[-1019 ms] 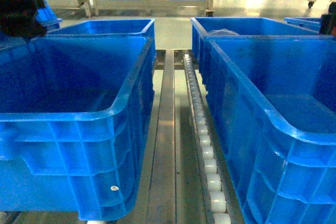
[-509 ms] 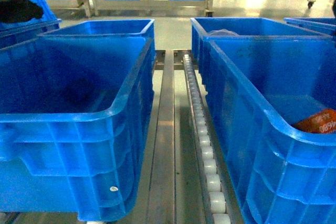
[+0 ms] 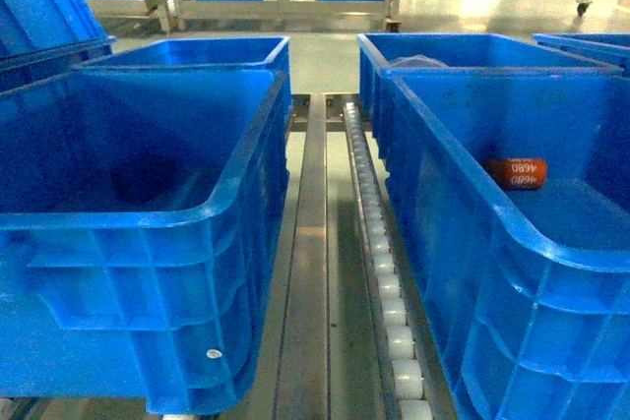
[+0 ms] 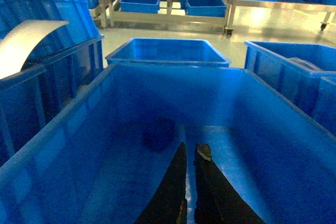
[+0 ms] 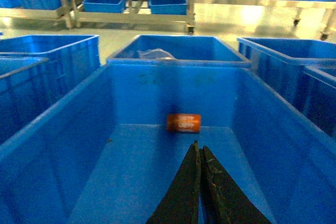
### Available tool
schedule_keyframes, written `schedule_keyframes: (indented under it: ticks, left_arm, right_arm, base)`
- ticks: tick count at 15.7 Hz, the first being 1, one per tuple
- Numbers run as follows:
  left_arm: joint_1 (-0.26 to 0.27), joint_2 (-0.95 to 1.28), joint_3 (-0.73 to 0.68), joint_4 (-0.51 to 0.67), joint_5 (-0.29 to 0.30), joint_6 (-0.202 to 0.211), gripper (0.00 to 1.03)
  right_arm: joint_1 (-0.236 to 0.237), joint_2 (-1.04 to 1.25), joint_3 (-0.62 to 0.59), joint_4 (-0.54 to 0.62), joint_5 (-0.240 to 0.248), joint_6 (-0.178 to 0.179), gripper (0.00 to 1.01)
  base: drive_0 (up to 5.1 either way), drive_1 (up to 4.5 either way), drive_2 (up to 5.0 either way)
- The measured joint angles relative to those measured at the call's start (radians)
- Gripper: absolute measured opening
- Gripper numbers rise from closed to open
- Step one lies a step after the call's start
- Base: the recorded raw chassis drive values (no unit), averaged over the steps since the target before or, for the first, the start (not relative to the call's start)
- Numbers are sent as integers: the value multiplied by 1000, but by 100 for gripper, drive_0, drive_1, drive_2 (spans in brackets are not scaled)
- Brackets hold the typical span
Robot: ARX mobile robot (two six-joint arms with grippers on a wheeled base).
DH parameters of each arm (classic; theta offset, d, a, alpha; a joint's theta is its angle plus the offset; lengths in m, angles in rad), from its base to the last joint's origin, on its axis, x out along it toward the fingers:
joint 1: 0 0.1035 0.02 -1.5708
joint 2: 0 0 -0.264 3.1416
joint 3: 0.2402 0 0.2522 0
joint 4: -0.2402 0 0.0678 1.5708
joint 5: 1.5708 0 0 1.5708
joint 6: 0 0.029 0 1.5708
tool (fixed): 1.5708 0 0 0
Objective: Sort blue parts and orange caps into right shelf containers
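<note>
Orange cap point(image 5: 184, 123) lying loose at twelve o'clock of narrowed, empty right gripper point(image 5: 200, 157) inside right crate point(image 5: 63, 124), evidently delivered; left gripper point(image 4: 190, 153) likewise narrowed, empty.

An orange cap point(image 5: 184, 123) lies in the blue crate point(image 5: 63, 129), beyond the closed end effector point(image 5: 200, 153).

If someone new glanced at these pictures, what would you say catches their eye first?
Probably the lone orange cap lying on its side on the floor of the big blue crate at right, by its far wall. Next, the equally large crate on the left, which holds a dark blue part, and the roller track between them.
</note>
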Motion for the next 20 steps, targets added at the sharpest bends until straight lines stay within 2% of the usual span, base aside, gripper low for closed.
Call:
schedule_keyframes:
  ticks: [1, 2, 3, 4, 5, 6, 16, 20]
  left_arm:
    - [-2, -47, -28, -19, 1, 0, 2]
    - [-2, -98, -56, -42, 0, 0, 2]
    - [-2, -142, -76, -64, 1, 0, 2]
    - [-2, -187, -95, -92, 1, 0, 2]
    - [-2, -207, -128, -47, 1, 0, 2]
    - [-2, -227, -155, -75, 1, 0, 2]
    - [-2, -706, -187, -499, 1, 0, 2]
    - [-2, -804, -187, -594, 1, 0, 2]
  right_arm:
    - [-21, -43, -23, -19, 2, 1, 2]
    - [-23, -71, -61, 21, -3, 1, 2]
    - [-23, -77, -84, 11, -5, 1, 2]
    - [-23, -119, -111, -38, -5, 1, 2]
    - [-23, -185, -123, -77, -4, 1, 2]
    - [-23, -256, -123, -121, -5, 1, 2]
    - [-23, -711, -146, -542, -5, 3, 2]
    - [-23, -801, -146, -630, -4, 3, 2]
  base:
    - [0, 0, 0]
    - [0, 0, 0]
    - [0, 0, 0]
    - [0, 0, 0]
    - [0, 0, 0]
    - [0, 0, 0]
    - [0, 0, 0]
    - [0, 0, 0]
